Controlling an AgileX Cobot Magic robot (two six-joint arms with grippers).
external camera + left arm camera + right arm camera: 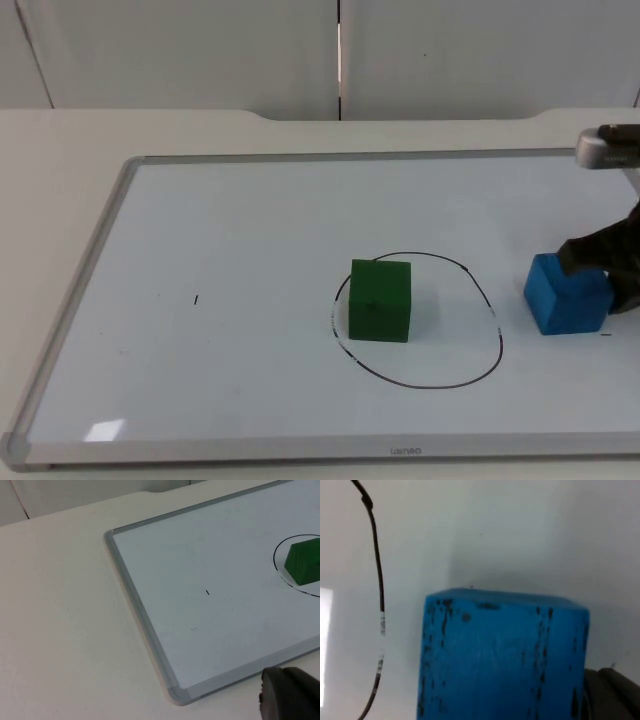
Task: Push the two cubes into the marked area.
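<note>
While the green cube (381, 301) sits inside the ring (490, 310), right gripper (612, 262), fingers shut, should push the blue cube (566, 295) squarely leftward; left arm waits.

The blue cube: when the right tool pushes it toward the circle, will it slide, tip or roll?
The blue cube has flat faces, so it probably slides, not rolls. The whiteboard looks smooth, so it should glide easily. The right tool sits behind the middle of its right face, so the cube should hardly turn.
</note>
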